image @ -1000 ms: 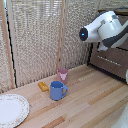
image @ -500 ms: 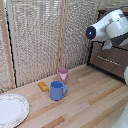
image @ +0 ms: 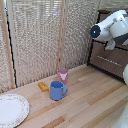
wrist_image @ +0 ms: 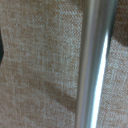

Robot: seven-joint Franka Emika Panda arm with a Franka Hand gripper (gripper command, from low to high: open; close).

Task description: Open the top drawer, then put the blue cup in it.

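Exterior view shows the arm (image: 112,29) by the top drawer (image: 111,46); claw state unclear. Square onto the bar handle (wrist_image: 94,64), then pull straight.

I am hanging high at the exterior view's right, my arm (image: 112,27) sitting in front of the dresser (image: 111,59), level with the top drawer (image: 112,45). The lower drawer (image: 111,62) is lying directly beneath it. The table (image: 95,102) is spreading below me. On it, the blue cup (image: 57,90) is standing near the middle, the pink cup (image: 62,74) just behind it. A small block (image: 43,86) is lying left of both cups. A plate (image: 12,110) is resting well apart, at the far left. A woven screen (image: 40,35) is standing behind them all.
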